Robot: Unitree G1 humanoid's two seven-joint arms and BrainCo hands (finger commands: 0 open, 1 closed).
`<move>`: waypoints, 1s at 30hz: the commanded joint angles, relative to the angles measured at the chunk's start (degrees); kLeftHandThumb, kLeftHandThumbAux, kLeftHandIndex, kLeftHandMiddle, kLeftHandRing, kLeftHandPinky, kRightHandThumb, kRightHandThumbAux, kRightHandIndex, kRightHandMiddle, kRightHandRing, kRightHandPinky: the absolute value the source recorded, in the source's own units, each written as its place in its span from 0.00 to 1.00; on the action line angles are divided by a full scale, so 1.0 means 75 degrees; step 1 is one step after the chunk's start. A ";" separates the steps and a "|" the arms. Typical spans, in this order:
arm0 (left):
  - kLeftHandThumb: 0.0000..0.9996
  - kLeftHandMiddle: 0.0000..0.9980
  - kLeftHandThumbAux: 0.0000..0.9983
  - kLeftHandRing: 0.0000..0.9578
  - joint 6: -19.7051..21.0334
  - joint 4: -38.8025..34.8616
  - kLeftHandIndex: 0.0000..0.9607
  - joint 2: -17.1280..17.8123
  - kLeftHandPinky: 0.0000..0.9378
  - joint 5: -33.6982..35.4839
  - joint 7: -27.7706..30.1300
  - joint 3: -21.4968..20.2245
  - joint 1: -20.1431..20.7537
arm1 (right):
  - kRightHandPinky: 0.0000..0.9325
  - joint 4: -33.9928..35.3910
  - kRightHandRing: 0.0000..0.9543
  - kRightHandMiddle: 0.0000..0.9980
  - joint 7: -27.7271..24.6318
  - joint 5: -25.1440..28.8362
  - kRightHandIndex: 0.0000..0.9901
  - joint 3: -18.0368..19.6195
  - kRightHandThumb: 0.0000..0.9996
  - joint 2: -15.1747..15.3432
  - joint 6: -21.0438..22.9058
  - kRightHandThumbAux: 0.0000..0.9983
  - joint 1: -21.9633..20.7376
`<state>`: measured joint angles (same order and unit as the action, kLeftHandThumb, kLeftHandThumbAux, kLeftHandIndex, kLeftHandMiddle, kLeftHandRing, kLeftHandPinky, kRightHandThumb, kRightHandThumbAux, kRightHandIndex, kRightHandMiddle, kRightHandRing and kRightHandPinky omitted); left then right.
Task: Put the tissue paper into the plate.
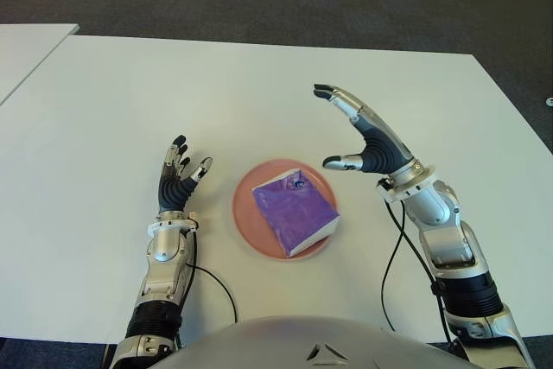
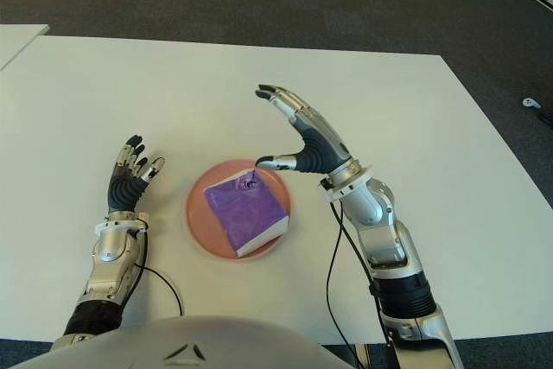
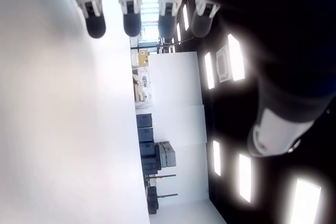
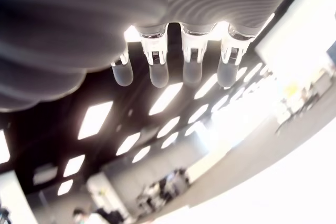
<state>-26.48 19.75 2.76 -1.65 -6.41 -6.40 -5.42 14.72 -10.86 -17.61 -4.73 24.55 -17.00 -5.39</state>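
**Purple tissue pack sitting in pink plate as both robot hands hang open**

The robot's rounded grey chest [image 1: 302, 345] is filling the bottom edge of the head views, a small angular emblem showing on its shell; no readable writing is appearing anywhere on it. Just beyond, a round, salmon-pink plate [image 1: 246, 213] with a smooth shallow rim is lying on the matte white table [image 1: 112, 101]. The tissue paper [image 1: 294, 212], a soft rectangular pack in glossy purple wrap with a white side edge, is lying inside the plate, turned at an angle; a small dark mark is showing near its far corner, too small to read.

The right hand [image 1: 363, 140], black ribbed palm and silver knuckle plates, is hovering above the table just to the right of the plate, fingers spread and grasping nothing, thumb pointing towards the pack without touching it. Its wrist view is showing four straight grey-tipped fingers [image 4: 158, 66] against ceiling lights. The left hand [image 1: 179, 177] is showing to the left of the plate, apart from it, fingers extended and released; whether it is touching the table cannot be told. Black cables are trailing from both forearms.
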 commanded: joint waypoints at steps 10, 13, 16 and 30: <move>0.00 0.00 0.63 0.00 0.0345 0.0103 0.00 -0.0048 0.00 -0.0130 -0.0048 0.0009 -0.0339 | 0.00 -0.1859 0.00 0.00 0.1114 0.2499 0.00 0.1299 0.04 -0.1697 -0.0589 0.34 0.0218; 0.00 0.00 0.63 0.00 0.0351 0.0060 0.00 -0.0047 0.00 -0.0143 -0.0061 0.0003 -0.0369 | 0.00 -0.2062 0.00 0.00 0.1218 0.2835 0.00 0.1426 0.01 -0.2051 -0.0619 0.39 0.0343; 0.00 0.00 0.63 0.00 0.0356 0.0029 0.00 -0.0043 0.00 -0.0134 -0.0045 0.0000 -0.0392 | 0.00 -0.2188 0.00 0.00 0.1342 0.2943 0.00 0.1489 0.00 -0.2319 -0.0697 0.42 0.0374; 0.00 0.00 0.63 0.00 0.0414 -0.0020 0.00 -0.0007 0.00 -0.0070 0.0063 0.0008 -0.0421 | 0.00 -0.2541 0.00 0.00 0.1594 0.2816 0.00 0.1558 0.00 -0.2835 -0.1078 0.43 0.0473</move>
<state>-25.06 17.99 2.80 -2.22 -6.41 -6.45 -6.67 -3.67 0.94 3.40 6.45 3.55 -24.71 -2.27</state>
